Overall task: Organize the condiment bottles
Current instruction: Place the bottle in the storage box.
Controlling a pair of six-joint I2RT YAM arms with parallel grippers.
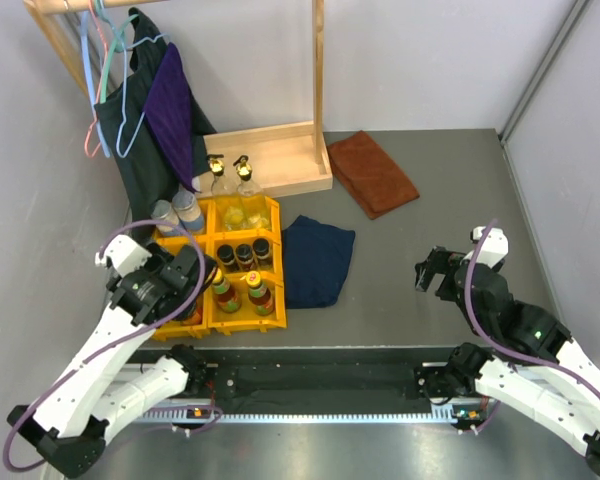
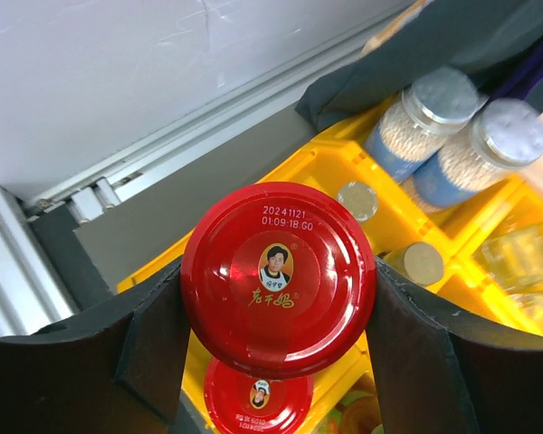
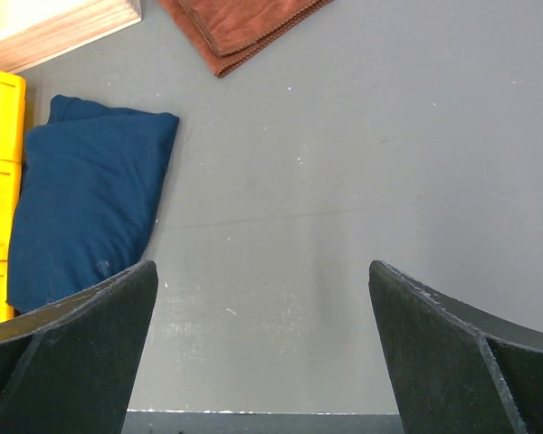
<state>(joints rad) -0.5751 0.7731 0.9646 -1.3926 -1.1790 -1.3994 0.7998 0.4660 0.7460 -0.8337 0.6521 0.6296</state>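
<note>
The left claw (image 2: 276, 334) is clamped on a red-lidded jar (image 2: 278, 276), holding it just above the yellow bin (image 2: 299, 167), over a second red-lidded jar (image 2: 258, 398) and near two white-lidded jars (image 2: 434, 117). The right claw (image 3: 262, 271) hangs with fingers wide apart over bare tabletop (image 3: 389, 136), beside a blue cloth (image 3: 81, 199).

Red-lidded jar (image 2: 278, 276): only the lid shows; the glass under it is hidden.
Second red lid (image 2: 258, 400): partly behind the first jar and cut off by the bottom edge.
Clear shape (image 2: 525, 262): blurry at the right edge; maybe a glass bottle.
Left gripper (image 1: 195, 280): from above it covers the jar.
Dark bottles (image 1: 245, 255): labels too small to read.
Brown cloth (image 3: 240, 27): cut off at the top edge.
Blue cloth (image 3: 81, 199): near corner hidden behind a finger (image 3: 72, 353) of the right gripper (image 3: 264, 353).
</note>
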